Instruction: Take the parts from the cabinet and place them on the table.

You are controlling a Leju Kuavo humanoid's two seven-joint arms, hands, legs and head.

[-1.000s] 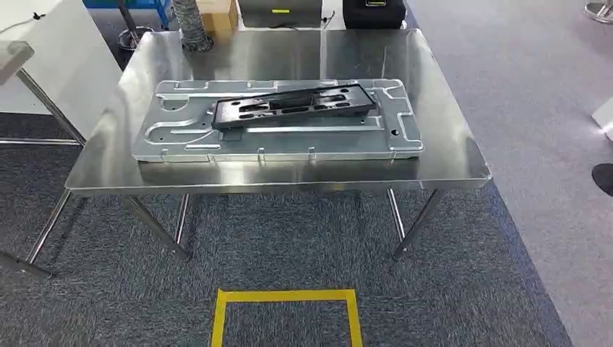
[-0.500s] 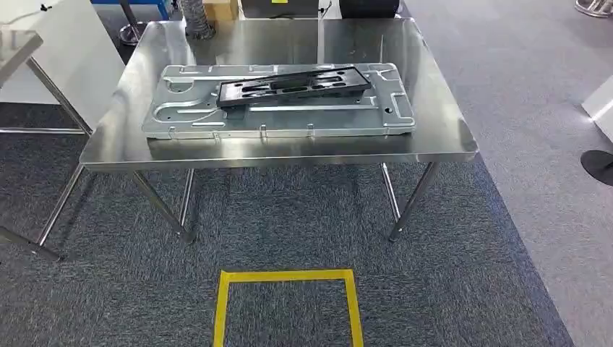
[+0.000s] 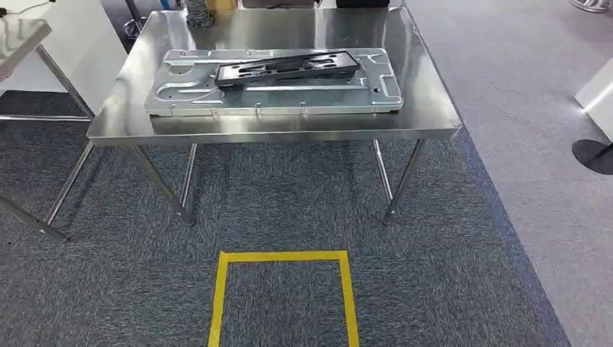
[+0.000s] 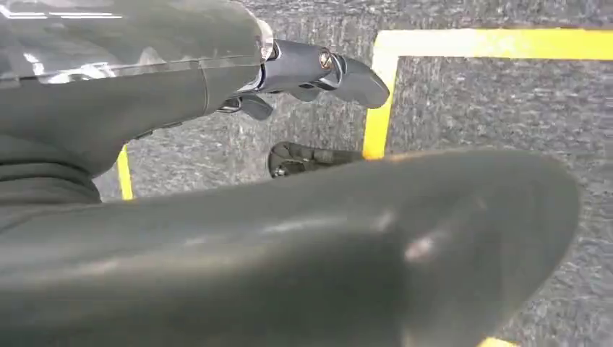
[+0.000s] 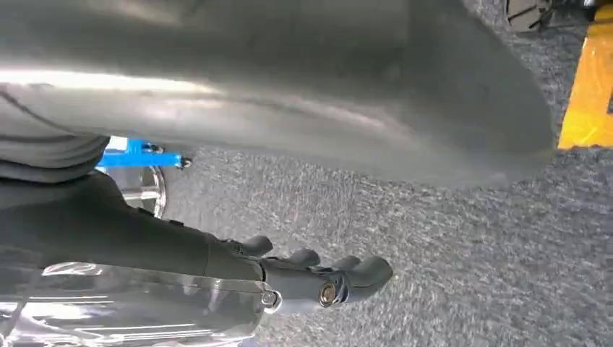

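Observation:
A large silver sheet-metal panel (image 3: 275,92) lies flat on the steel table (image 3: 275,134) ahead of me. A black slotted part (image 3: 288,67) rests on top of the panel, slightly askew. My left hand (image 4: 289,69) hangs over the grey carpet beside a yellow tape line, fingers extended and apart, holding nothing. My right hand (image 5: 311,280) also hangs over the carpet, fingers stretched out side by side, with nothing in it.
A yellow tape square (image 3: 282,257) marks the carpet in front of the table. A second table (image 3: 22,35) stands at the left. At the right edge are a white box (image 3: 597,97) and a black round base (image 3: 594,155).
The whole picture has shifted: the table and its parts sit higher and smaller in the head view, so the camera has drawn back. The parts have not moved on the table.

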